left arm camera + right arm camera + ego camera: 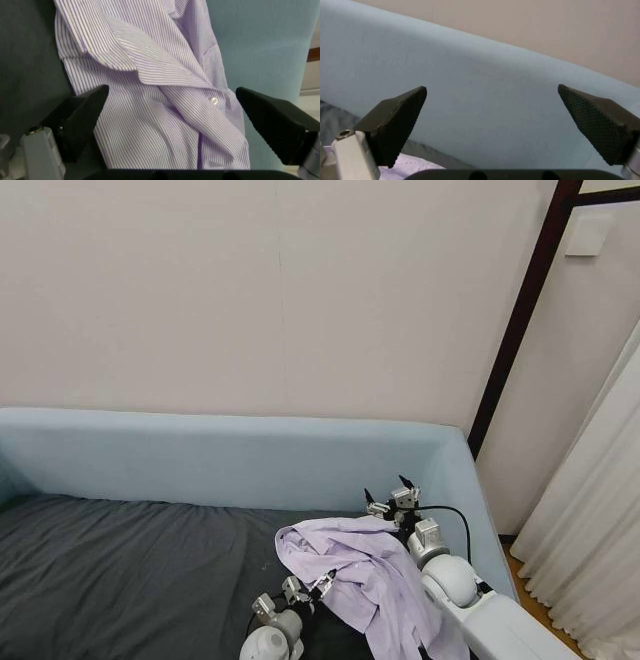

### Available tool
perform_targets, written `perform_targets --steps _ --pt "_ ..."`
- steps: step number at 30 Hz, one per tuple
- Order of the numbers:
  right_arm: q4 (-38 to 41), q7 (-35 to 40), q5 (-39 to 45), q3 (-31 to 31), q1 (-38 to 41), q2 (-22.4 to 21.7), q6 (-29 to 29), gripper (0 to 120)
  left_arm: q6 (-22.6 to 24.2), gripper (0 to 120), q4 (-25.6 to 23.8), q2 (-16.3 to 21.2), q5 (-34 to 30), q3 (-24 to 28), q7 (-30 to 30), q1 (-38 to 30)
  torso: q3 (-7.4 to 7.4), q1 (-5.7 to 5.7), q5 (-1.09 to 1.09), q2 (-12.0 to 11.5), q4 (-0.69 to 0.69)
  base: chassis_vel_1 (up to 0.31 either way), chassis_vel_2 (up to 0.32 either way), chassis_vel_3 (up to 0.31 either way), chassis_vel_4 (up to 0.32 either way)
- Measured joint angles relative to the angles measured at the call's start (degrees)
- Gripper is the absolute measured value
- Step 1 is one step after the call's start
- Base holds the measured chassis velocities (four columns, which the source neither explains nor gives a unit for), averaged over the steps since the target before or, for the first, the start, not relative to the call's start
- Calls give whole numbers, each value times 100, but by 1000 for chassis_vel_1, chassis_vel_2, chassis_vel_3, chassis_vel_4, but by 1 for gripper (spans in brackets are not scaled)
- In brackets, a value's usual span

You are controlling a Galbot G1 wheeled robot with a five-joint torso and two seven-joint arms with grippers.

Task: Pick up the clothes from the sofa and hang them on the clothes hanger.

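Observation:
A lilac striped shirt (365, 572) lies crumpled at the right end of the sofa (230, 460), on its dark grey seat (120, 570). My left gripper (304, 587) is at the shirt's near-left edge. In the left wrist view the shirt (165, 108), collar and a button showing, lies just beyond the open left gripper (171, 92), and nothing is between the fingers (82, 120). My right gripper (388, 490) is open just past the shirt's far edge, facing the pale blue backrest (485, 112). My right forearm overlaps the shirt. A corner of shirt (415, 167) shows below the right gripper (491, 90).
The sofa's right armrest (478, 510) rises beside my right arm. A plain wall (280, 300) stands behind the sofa, with a dark door frame (520, 310) and white curtains (600, 530) to the right. The seat to the left of the shirt is bare.

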Motion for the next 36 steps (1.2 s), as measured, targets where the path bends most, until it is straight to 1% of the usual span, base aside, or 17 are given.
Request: perform_targets --steps 8,11,12,14,15,17,20,21,22,24,26,27,29,30,31,34,36 --pt "46 18 -4 53 -67 -8 -24 100 -166 100 322 6 21 -42 80 -196 0 0 0 0 1 0 0 0 0" --pt "60 26 -12 61 -95 -5 -36 100 -255 87 367 7 18 -57 134 -250 0 0 0 0 0 0 0 0 0" --pt "60 26 -12 61 -95 -5 -36 100 -255 87 367 7 18 -57 134 -250 0 0 0 0 0 0 0 0 0" --pt "66 38 -19 61 -105 12 -50 100 -268 79 367 8 18 -57 161 -259 0 0 0 0 0 0 0 0 0" --pt "72 46 -21 62 -108 23 -60 100 -274 72 376 9 18 -59 172 -267 0 0 0 0 1 0 0 0 0" --pt "80 55 -21 62 -110 31 -68 100 -282 70 390 9 18 -61 180 -274 0 0 0 0 1 0 0 0 0" --pt "93 76 -22 69 -133 44 -88 100 -341 55 442 10 38 -63 235 -301 0 0 0 0 1 0 0 0 0" --pt "93 76 -22 71 -137 45 -89 100 -359 52 451 10 43 -63 246 -306 0 0 -1 0 1 0 0 0 0" --pt "93 76 -22 71 -137 45 -89 100 -359 52 451 10 43 -63 246 -306 0 0 -1 0 1 0 0 0 0" --pt "94 78 -23 93 -152 47 -90 100 -413 40 483 31 61 -75 272 -327 1 0 -1 0 0 0 0 0 0" --pt "102 79 -24 107 -166 47 -90 100 -438 34 508 55 70 -93 286 -345 0 0 -1 0 1 0 0 0 0" --pt "102 79 -24 107 -166 47 -90 100 -438 34 508 55 70 -93 286 -345 0 0 -1 0 1 0 0 0 0" --pt "104 78 -26 117 -185 45 -90 100 -458 24 553 80 100 -105 304 -371 1 0 -1 0 1 0 0 0 0" --pt "104 72 -31 123 -195 44 -89 100 -468 17 573 86 122 -108 317 -379 0 0 -1 0 1 0 0 0 0" --pt "104 72 -31 123 -195 44 -89 100 -468 17 573 86 122 -108 317 -379 0 0 -1 0 1 0 0 0 0" --pt "81 56 -54 137 -218 43 -73 100 -500 4 624 83 198 -118 348 -386 0 0 -1 0 1 0 0 0 0" --pt "75 48 -62 139 -225 42 -65 100 -519 0 625 81 235 -130 359 -376 0 0 -1 0 1 0 0 0 0"
